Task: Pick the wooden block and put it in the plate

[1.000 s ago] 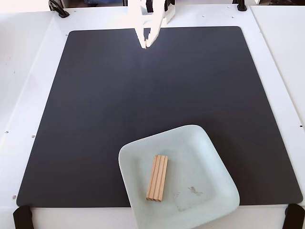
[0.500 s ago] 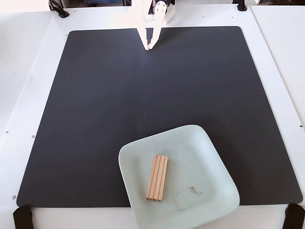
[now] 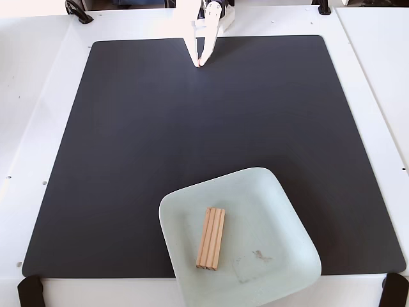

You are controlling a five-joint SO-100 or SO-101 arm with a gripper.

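Over the last second the claw (image 3: 200, 63) has barely moved its fingers, still nearly closed and empty, at the black mat's (image 3: 128, 160) far edge. Well away from it, the wooden block (image 3: 211, 238) lies flat inside the plate (image 3: 291, 220); placement appears complete.

wooden block (image 3: 211, 238): 1 | plate (image 3: 281, 204): 1 | black mat (image 3: 192, 141): 1 | gripper (image 3: 200, 63): 1
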